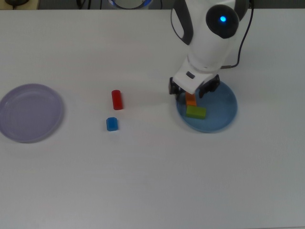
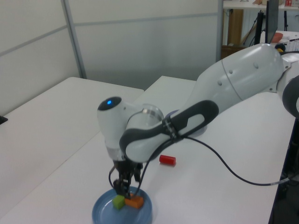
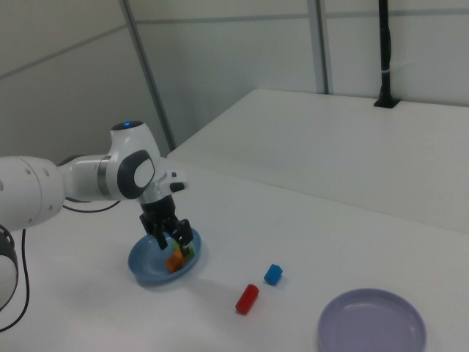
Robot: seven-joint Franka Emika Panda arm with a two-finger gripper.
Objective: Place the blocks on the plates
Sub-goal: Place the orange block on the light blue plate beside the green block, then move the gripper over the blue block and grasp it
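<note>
With the claw (image 1: 193, 91) open above the orange wedge (image 1: 191, 100), the red block (image 1: 116, 99) lies well off toward the top view's left, long axis vertical.

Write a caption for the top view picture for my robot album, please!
Robot tool open above the orange block and green block on the blue plate; red block and blue block wait.

blue block (image 1: 112, 124) hidden in left view

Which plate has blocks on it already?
The blue plate, under the gripper. It holds the orange block and the green block. The lavender plate has nothing on it.
</note>
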